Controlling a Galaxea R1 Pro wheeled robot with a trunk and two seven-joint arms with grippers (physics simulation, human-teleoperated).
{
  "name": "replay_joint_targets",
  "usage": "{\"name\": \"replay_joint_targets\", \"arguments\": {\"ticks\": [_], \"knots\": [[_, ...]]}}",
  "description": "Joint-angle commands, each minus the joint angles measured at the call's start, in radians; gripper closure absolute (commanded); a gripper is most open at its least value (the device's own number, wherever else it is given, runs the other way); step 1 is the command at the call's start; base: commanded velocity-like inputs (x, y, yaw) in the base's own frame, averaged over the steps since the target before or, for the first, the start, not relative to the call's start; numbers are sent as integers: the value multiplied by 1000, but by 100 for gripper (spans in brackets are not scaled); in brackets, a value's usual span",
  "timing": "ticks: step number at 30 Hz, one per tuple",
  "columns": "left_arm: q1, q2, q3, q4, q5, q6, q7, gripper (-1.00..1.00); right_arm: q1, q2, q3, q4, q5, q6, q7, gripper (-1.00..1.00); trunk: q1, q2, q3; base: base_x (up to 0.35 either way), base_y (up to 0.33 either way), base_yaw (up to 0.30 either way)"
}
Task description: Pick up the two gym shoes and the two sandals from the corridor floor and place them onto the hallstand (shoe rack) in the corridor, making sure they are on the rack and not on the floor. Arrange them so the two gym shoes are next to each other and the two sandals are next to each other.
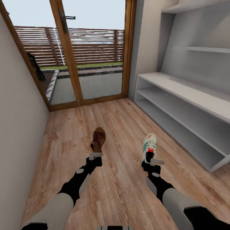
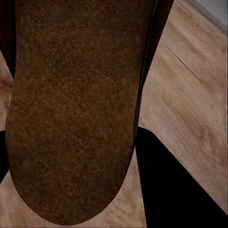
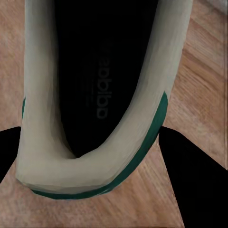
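Note:
My left gripper point(image 1: 95, 156) is shut on the heel end of a dark brown sandal point(image 1: 98, 139), which points away from me above the corridor floor point(image 1: 121, 188). Its rough brown footbed point(image 2: 71, 104) sits between dark fingers point(image 2: 175, 190) in the left wrist view. My right gripper point(image 1: 152, 161) is shut on the heel of a white gym shoe point(image 1: 149, 146) with green stripes and an orange-red patch. In the right wrist view the shoe's dark opening and green-edged heel rim point(image 3: 95, 156) lie between the fingers point(image 3: 194, 175). The hallstand point(image 1: 191, 92) stands along the right wall, its shelves bare.
A wood-framed glass door point(image 1: 92, 48) closes the far end of the corridor, with a fence outside. A plain wall point(image 1: 19, 111) runs along the left. A floating shelf point(image 1: 207, 49) hangs above the rack. Plank floor stretches between my arms and the door.

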Motion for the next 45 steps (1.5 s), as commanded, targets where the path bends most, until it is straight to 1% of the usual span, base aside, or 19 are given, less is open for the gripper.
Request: {"name": "replay_joint_targets", "arguments": {"ticks": [1, 8, 14, 20, 21, 26, 37, 45], "knots": [[0, 0, 2, 0, -3, -2, -5, 100, -1, 0, 9, 1, -10, -4, -5, 100, 0, 0, 0, 0, 0, -298], [0, 1, 4, 0, -3, -2, -4, 100, -1, -1, 9, 1, -10, -4, -5, 100, 0, 0, 6, 26, 0, -296], [0, 1, 5, 1, -3, 0, -3, 100, -1, 0, 9, 1, -10, -4, -5, 100, 0, 0, 8, 205, 0, -89], [0, 2, 6, 0, -4, 1, -4, 100, -1, -1, 9, 18, -10, -6, -6, 100, 0, 0, 8, 316, 0, -13], [0, 3, 6, -4, -5, 1, -5, 100, -1, -9, 8, 26, -10, -6, -6, 100, 0, 0, 8, 347, 0, -1], [0, 3, 6, -6, -5, 1, -5, 100, -1, -19, 8, 29, -11, -6, -7, 100, 0, 0, 8, 349, 0, 0], [0, 4, 6, -6, -5, 2, -5, 100, -1, -20, 9, 38, -10, -6, -5, 100, 0, 0, 8, 350, 11, 0], [0, 4, 6, -6, -5, 3, -5, 100, -1, -19, 9, 42, -11, -6, -3, 100, 0, 0, 8, 312, 161, -51]]}}
